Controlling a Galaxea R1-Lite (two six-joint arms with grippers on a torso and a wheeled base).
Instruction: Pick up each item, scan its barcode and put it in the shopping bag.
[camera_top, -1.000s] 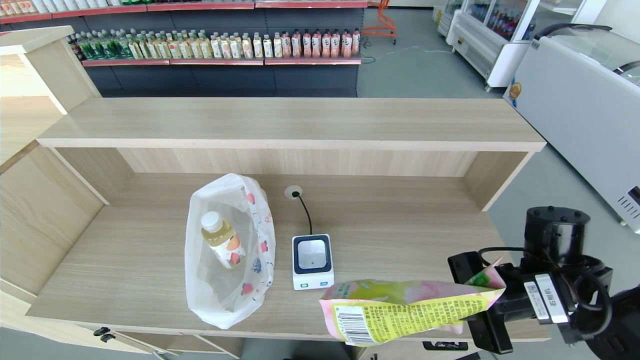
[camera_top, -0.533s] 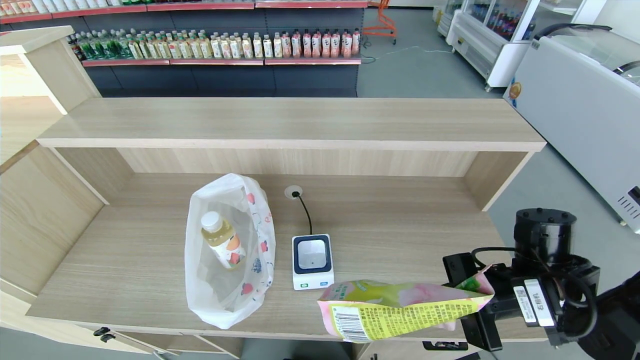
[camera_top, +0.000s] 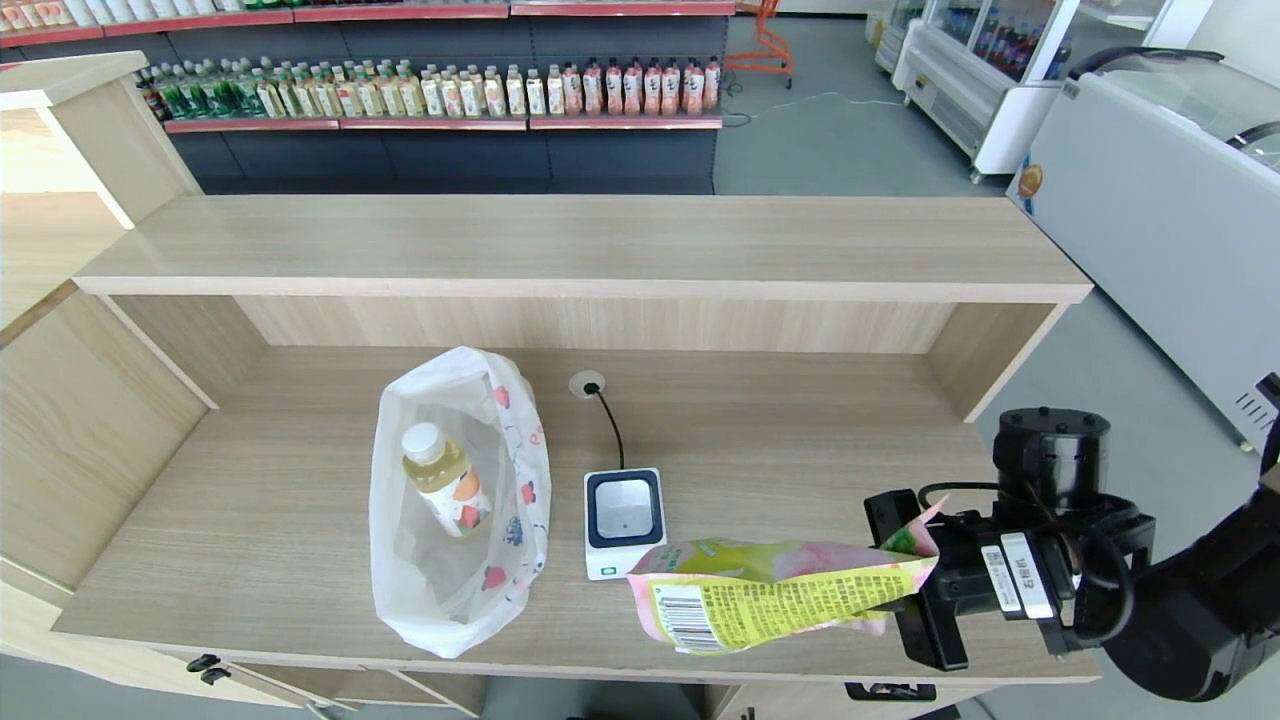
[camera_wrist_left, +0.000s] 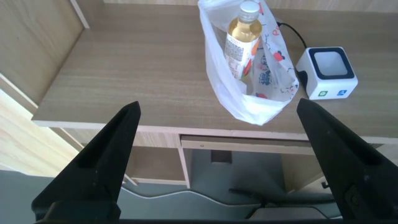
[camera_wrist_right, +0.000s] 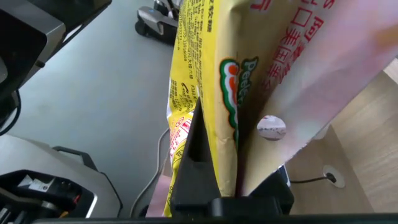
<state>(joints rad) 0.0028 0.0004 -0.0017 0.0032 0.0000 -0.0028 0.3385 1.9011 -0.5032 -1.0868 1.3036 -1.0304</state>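
Currently the snack bag (camera_top: 780, 597) is pinched by one end in the closed right gripper (camera_top: 908, 580); its barcode (camera_top: 683, 612) is turned upward, so the scanner (camera_top: 625, 515) could be missed.

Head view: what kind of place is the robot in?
Probably a small shop, at the checkout counter. Behind it are shelves of bottled drinks, a chest freezer stands on the right, and a barcode scanner sits beside a shopping bag.
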